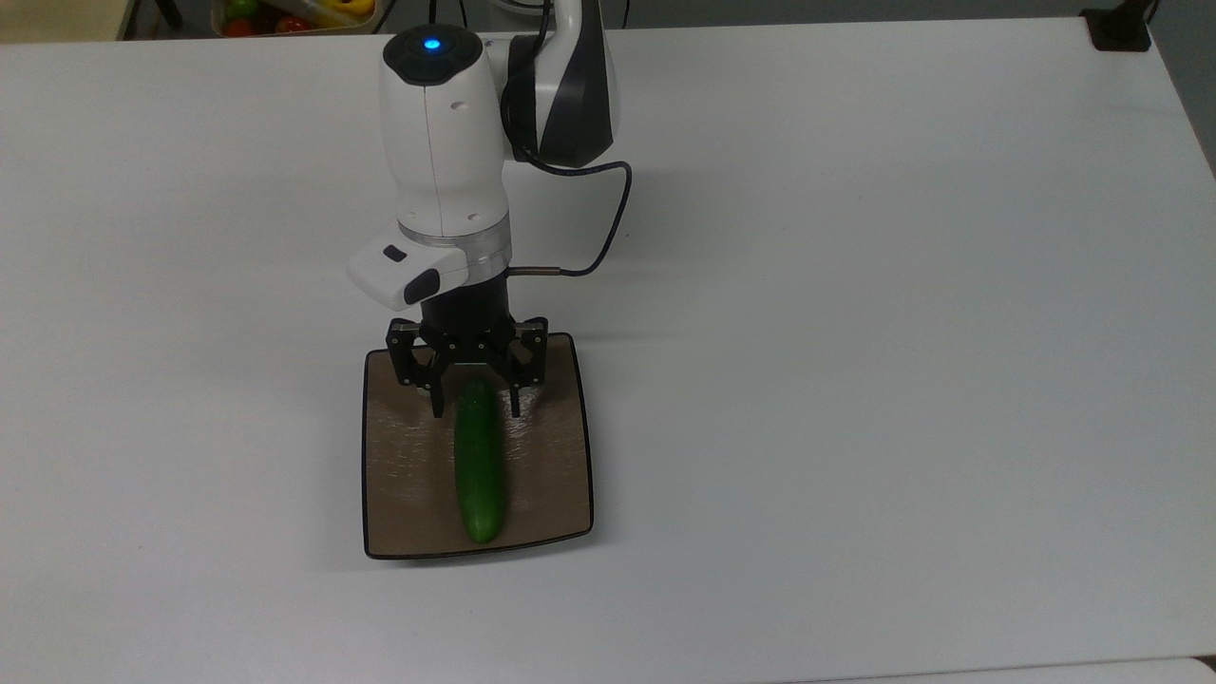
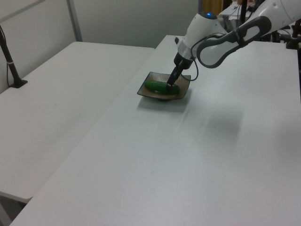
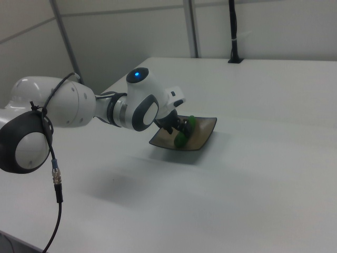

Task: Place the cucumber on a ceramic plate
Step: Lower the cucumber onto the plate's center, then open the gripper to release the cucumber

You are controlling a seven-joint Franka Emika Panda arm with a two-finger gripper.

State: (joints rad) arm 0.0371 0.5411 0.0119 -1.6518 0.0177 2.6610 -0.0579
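The cucumber [image 1: 479, 465] is lying lengthwise on the plate [image 1: 556, 494], about centred from left to right in the top view, its near end close to the front rim. The gripper [image 1: 476, 404] is sitting over the far end with its fingers spread, one on each side and a gap showing between each finger and the green skin, so it is holding nothing.

Judging by looks, the cucumber is going to handle as a light, stiff thing with a smooth, somewhat slippery skin; being round, it is likely to roll sideways on the glossy plate if nudged. A grip across the middle of its length, squeezing the narrow way, is looking like the safer hold (an end grip is leaving the long body to swing). The plate is ceramic, hence hard and breakable, and is sitting on the white table [image 1: 855, 380].

No brand, label or writing is showing legibly anywhere.
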